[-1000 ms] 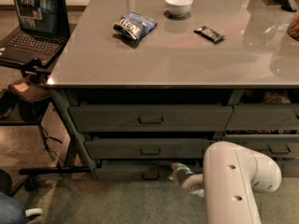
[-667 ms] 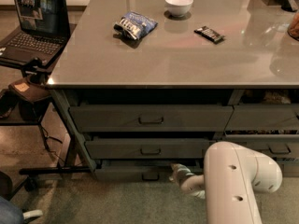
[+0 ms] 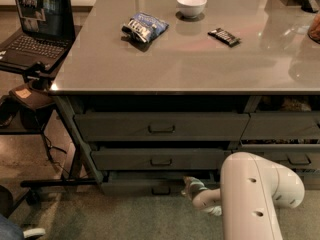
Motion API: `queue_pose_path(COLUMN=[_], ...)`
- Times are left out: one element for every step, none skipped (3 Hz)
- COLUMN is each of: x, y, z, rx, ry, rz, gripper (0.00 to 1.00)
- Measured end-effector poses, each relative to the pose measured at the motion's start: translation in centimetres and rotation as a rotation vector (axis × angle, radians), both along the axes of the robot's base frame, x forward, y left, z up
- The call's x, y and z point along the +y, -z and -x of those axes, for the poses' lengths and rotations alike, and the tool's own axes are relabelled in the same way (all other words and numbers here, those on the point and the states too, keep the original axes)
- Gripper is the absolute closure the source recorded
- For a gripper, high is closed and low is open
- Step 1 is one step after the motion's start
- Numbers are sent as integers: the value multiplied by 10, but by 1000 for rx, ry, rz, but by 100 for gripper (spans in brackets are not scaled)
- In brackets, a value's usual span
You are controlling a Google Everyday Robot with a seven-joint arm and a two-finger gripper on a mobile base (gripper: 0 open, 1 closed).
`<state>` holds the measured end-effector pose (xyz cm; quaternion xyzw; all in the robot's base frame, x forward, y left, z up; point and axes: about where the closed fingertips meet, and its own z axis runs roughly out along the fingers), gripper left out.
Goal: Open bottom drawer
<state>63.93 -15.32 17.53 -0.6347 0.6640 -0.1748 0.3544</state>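
Camera view: gripper point(image 3: 191, 184) at bottom drawer point(image 3: 131, 186) front, beside its handle point(image 3: 161, 189).

I think this is an office or a lab room: a wide grey desk point(image 3: 200, 69) with metal drawers point(image 3: 160, 129) below, an open laptop point(image 3: 37, 26) on a side stand, a carpet point(image 3: 125, 216), and a snack bag point(image 3: 144, 27) and a bowl point(image 3: 191, 5) on the desk. My jaws are low, near the carpet, just before the bottom drawer point(image 3: 135, 188).

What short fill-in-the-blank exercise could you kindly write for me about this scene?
1. Beside the handle of the bottom drawer, on its ___ side, hangs the gripper.
2. The white ___ stands on the table beyond the chip bag.
3. The open ___ sits left of the table.
Missing words: right; bowl; laptop.
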Motion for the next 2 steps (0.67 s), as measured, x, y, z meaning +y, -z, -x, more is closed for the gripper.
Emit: queue_pose_path(x=[1, 1], y=[3, 1], z=[11, 12], rx=[3, 3], ry=[13, 14], rz=[-3, -4], gripper=[100, 100])
